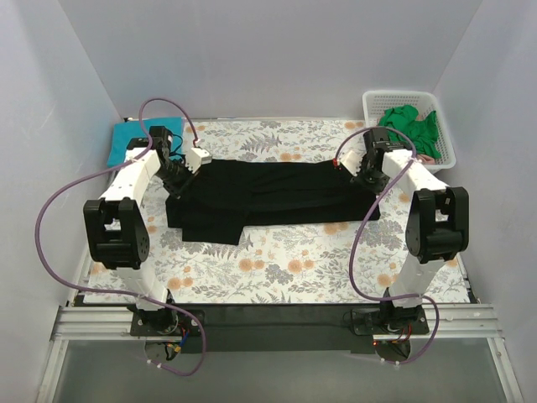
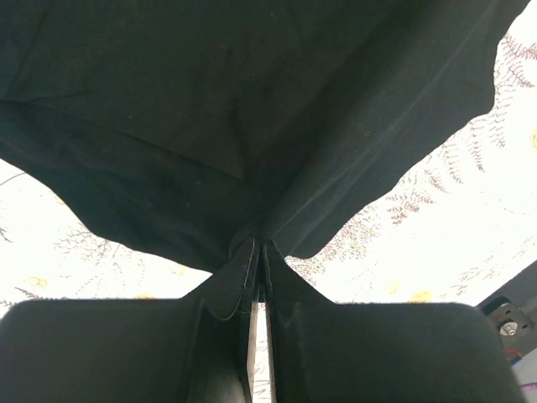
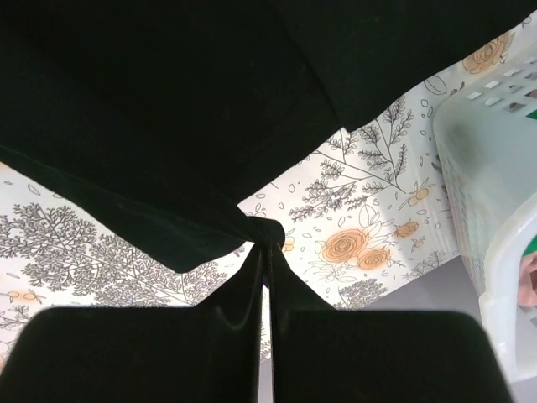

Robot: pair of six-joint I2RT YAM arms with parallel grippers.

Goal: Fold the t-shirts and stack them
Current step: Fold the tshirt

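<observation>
Teal at the upper left of the overhead view: a teal t-shirt (image 1: 132, 139), flat on the far left corner of the bench, partly hidden behind the left arm and touching none of the other shirts.

Just right of it, the left pincer (image 1: 177, 180), clamped shut on the left edge of the black t-shirt (image 1: 277, 191). Seen from the left wrist, the same pincer (image 2: 258, 252) with both dark fingers pressed together on a gathered fold, and the black cloth (image 2: 252, 101) fanning up from the pinch to fill the top of the frame. Fern-print cover (image 2: 470, 210) showing pale at the lower left and right.

Across the middle of the overhead frame, the black t-shirt stretched as a wide band from one pincer to the other. One flap reaching toward the lower left, over the fern-print cover (image 1: 294, 269).

At the right end, the right pincer (image 1: 367, 180), likewise closed on the shirt's edge. From the right wrist, that pincer (image 3: 267, 245) nipping a small bunched knot of black cloth (image 3: 151, 101), with orange flowers and grey ferns of the cover (image 3: 352, 243) below.

Upper right corner: a white lattice basket (image 1: 445, 144), standing just beyond the right arm. Inside it, crumpled green t-shirts (image 1: 409, 124) heaped toward the far side, plus a sliver of pinkish cloth (image 1: 429, 158) of unclear kind. Same basket wall (image 3: 478, 168) at the right edge of the right wrist view.
</observation>
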